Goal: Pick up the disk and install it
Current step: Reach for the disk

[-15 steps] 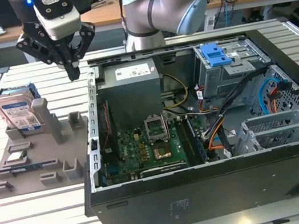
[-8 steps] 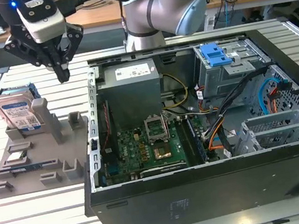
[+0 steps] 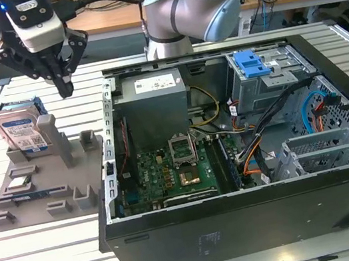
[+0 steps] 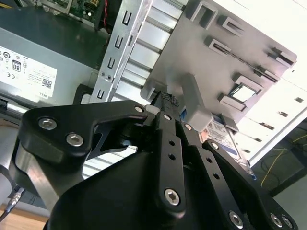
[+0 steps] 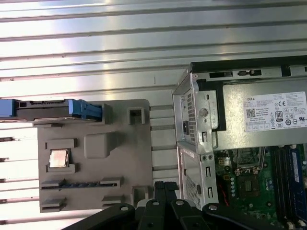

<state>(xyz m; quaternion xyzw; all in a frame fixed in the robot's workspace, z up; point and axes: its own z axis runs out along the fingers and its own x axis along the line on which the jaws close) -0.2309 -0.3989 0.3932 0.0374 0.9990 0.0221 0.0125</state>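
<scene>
Second wrist view: you see the disk [image 4: 221, 133] mostly hidden behind the gripper [image 4: 168, 108] — only a label strip shows. First wrist view: the picture's edge cuts off its end.

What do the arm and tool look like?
Arm: thick silver-grey tubes with light blue joint caps. Tool: white-grey housing with a small blue light, and black linkage fingers below it. In the second wrist view the black links carry silver hex-socket screws.
</scene>
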